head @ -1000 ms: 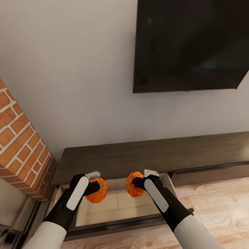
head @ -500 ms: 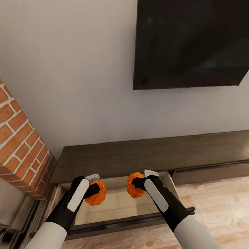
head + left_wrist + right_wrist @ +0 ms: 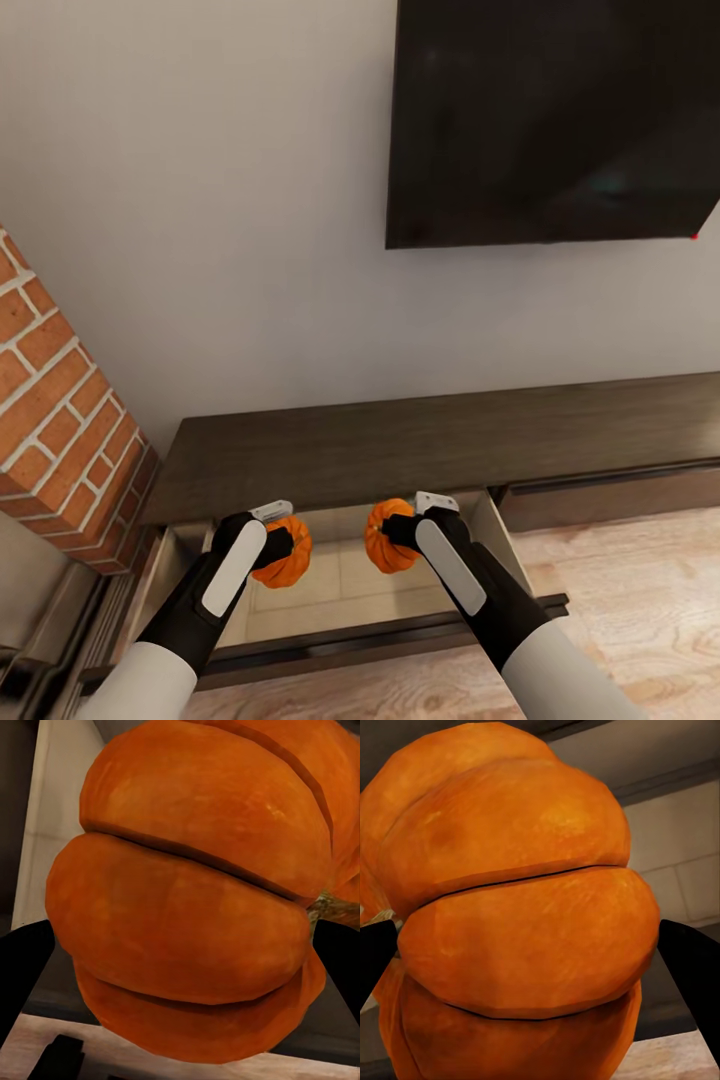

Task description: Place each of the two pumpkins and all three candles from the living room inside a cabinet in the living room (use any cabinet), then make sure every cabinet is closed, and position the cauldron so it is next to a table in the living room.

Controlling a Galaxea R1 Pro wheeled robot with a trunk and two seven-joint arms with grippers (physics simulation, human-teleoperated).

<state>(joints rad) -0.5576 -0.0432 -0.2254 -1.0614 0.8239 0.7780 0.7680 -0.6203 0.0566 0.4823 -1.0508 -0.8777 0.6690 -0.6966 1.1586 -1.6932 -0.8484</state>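
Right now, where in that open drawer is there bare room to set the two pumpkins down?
The pale drawer floor looks bare between the left gripper's pumpkin and the right gripper's pumpkin, and toward the dark front panel. It is crowded at the drawer's side walls, where both arms hang.

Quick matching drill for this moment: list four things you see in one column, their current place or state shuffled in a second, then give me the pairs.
1. left claw
2. long dark-brown wooden cabinet's drawer
3. large black flat screen
4. red brick column

A. mounted on the white wall
B. pulled open, pale inside showing
C. shut on a bright-orange ribbed pumpkin
D. beside the cabinet's left end

Pairs: 1-C, 2-B, 3-A, 4-D
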